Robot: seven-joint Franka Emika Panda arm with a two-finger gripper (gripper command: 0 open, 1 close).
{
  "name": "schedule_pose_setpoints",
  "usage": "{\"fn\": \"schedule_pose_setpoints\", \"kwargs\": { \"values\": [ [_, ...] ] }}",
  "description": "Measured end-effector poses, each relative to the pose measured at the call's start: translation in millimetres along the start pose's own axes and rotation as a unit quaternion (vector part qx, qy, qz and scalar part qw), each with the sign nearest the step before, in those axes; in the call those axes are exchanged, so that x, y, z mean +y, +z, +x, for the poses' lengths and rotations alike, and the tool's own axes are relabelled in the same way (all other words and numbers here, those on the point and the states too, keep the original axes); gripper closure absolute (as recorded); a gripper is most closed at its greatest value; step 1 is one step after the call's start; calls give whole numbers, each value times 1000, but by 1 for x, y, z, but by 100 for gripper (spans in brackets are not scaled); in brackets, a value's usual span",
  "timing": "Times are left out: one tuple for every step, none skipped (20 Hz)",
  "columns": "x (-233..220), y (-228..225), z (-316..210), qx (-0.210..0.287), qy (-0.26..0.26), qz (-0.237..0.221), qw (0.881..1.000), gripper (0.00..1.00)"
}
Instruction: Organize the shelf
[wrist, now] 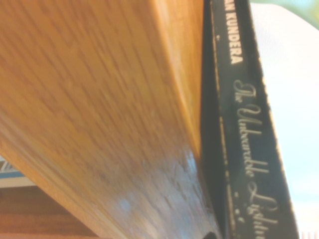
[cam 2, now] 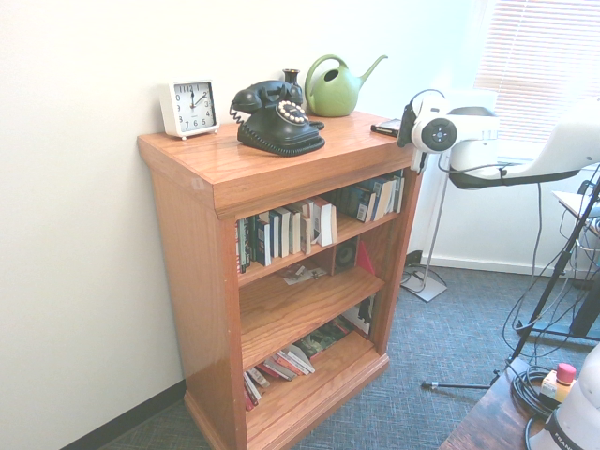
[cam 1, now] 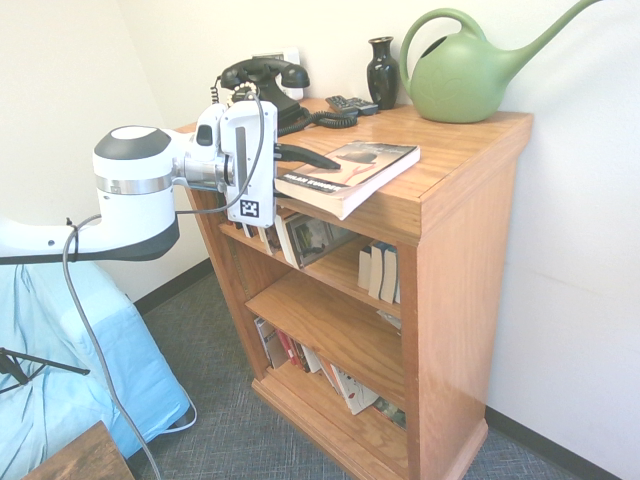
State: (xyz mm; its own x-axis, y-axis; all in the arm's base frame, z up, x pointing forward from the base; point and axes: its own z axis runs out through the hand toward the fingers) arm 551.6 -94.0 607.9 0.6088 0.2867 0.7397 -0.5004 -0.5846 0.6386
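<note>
The shelf (cam 1: 460, 200) is an orange-brown oak bookcase with three tiers, also seen in the second exterior view (cam 2: 272, 173). A paperback book (cam 1: 375, 160) lies flat on its top, its dark spine overhanging the front edge. My gripper (cam 1: 330, 172) reaches in level from the front. One dark finger (cam 1: 305, 155) is just above the book's cover and the other is hidden under the overhang. The jaws are closing on the book. The wrist view shows the shelf's top edge (wrist: 99, 99) close up, with the book's black spine (wrist: 244, 149) beside it.
On the top stand a black telephone (cam 1: 262, 75), a dark vase (cam 1: 382, 70), a green watering can (cam 1: 465, 70), a small remote (cam 1: 352, 103) and a white clock (cam 2: 190, 106). Books stand on the upper and bottom tiers (cam 2: 281, 234). A blue-covered object (cam 1: 60, 360) sits below the arm.
</note>
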Motion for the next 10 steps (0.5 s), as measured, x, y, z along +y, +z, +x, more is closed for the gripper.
{"fn": "schedule_pose_setpoints", "kwargs": {
  "values": [
    [0, 1, 0, -1, 0, 0, 1000, 100],
    [0, 1, -1, -1, 0, 0, 1000, 100],
    [0, 1, -1, -1, 0, 0, 1000, 100],
    [0, 1, -1, -1, 0, 0, 1000, 100],
    [0, 1, -1, -1, 0, 0, 1000, 100],
    [0, 1, -1, -1, 0, 0, 1000, 100],
    [0, 1, -1, -1, 0, 0, 1000, 100],
    [0, 1, -1, -1, -1, 0, 1000, 100],
    [0, 1, -1, -1, -1, 0, 1000, 100],
    [0, 1, -1, -2, 0, 0, 1000, 100]
  ]
}}
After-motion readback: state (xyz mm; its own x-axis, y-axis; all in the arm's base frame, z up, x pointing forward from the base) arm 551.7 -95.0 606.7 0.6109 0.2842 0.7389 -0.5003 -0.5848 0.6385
